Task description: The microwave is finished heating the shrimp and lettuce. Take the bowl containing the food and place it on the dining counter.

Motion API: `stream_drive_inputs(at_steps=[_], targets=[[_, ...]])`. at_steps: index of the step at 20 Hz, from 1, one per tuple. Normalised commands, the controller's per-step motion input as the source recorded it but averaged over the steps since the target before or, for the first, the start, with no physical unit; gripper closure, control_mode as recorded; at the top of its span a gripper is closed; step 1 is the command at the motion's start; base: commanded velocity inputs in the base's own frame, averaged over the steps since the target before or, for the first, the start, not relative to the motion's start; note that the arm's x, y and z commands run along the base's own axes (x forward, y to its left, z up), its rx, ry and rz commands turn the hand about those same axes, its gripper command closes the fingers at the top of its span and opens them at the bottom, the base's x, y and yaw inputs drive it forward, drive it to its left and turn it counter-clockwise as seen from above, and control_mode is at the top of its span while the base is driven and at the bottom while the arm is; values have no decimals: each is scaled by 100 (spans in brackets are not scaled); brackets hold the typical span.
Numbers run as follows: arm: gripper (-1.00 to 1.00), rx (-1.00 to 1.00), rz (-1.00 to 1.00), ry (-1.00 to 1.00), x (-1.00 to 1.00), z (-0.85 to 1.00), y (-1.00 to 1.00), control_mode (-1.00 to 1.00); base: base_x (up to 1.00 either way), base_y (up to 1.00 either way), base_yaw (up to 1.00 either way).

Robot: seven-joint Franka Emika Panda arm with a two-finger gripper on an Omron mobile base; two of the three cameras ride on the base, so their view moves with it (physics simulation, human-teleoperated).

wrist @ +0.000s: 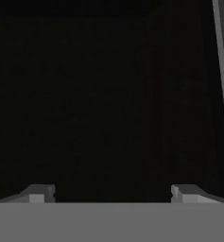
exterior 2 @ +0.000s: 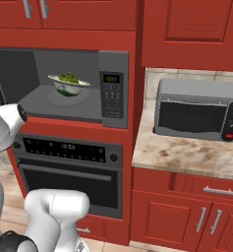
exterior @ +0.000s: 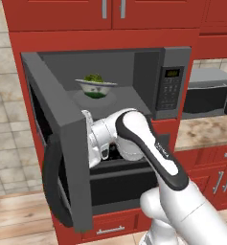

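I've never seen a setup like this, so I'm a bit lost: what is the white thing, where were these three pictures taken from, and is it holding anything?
The white thing is a robot arm in a simulated kitchen. Two pictures come from cameras riding on its base, behind it to the left and to the right, so they show the same scene from two sides. The third comes from a camera on the hand, looking along the end effector; its two fingertips stand wide apart with nothing between them, so it is open and holds nothing. That view is nearly all dark.

The microwave stands with its door swung open. Inside sits a bowl with green lettuce in it. Below is a black oven. On the counter to the right stands a toaster oven.
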Motion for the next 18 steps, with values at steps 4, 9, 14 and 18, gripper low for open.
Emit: stream_drive_inputs(at_steps=[4,9,14,18], targets=[[-100,0,-7,2,1,-1,23,-100,0,0,0],[-100,0,-14,-12,5,2,-57,-100,0,0,0],[-100,1,-28,-21,20,19,-100,-100,0,0,0],[-100,0,-31,-7,42,37,-100,-100,0,0,0]])
